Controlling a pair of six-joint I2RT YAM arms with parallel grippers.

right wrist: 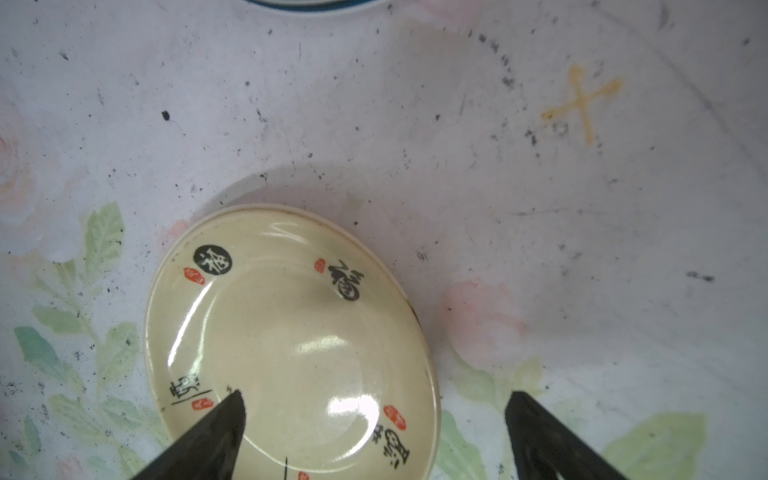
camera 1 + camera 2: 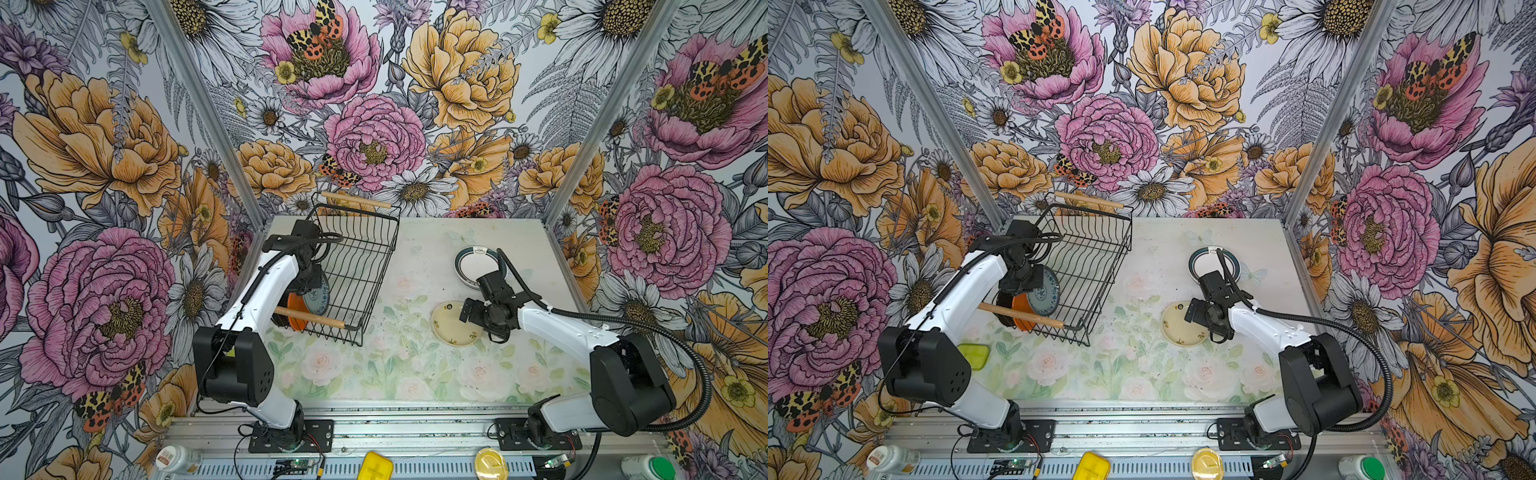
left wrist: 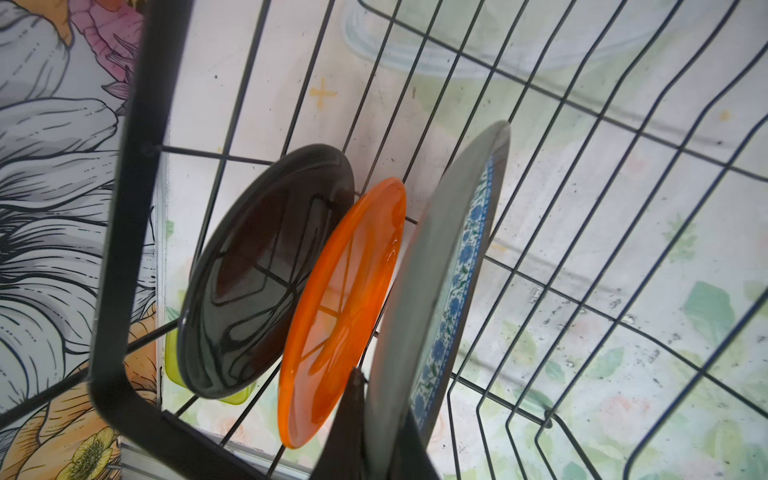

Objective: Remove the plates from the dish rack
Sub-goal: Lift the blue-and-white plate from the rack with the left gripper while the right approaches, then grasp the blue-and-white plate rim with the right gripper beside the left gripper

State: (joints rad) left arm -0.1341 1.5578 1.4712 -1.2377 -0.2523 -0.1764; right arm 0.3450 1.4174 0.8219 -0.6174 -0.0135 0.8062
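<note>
Three plates (image 3: 345, 316) at dish rack (image 3: 135, 187) edge

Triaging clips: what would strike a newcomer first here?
Loud floral walls, then the black dish rack at left, where the left hand is shut on a blue-patterned plate beside an orange plate. At right, the open right hand hovers over a cream plate.

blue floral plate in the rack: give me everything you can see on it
Round blue-patterned plate: glossy, ceramic-looking, blue floral band round the rim, blue medallion on a pale face, plain grey back. It is on edge, tilted, inside the dish rack, next to the orange plate. The left gripper is shut on its rim, one finger on each side.
</note>
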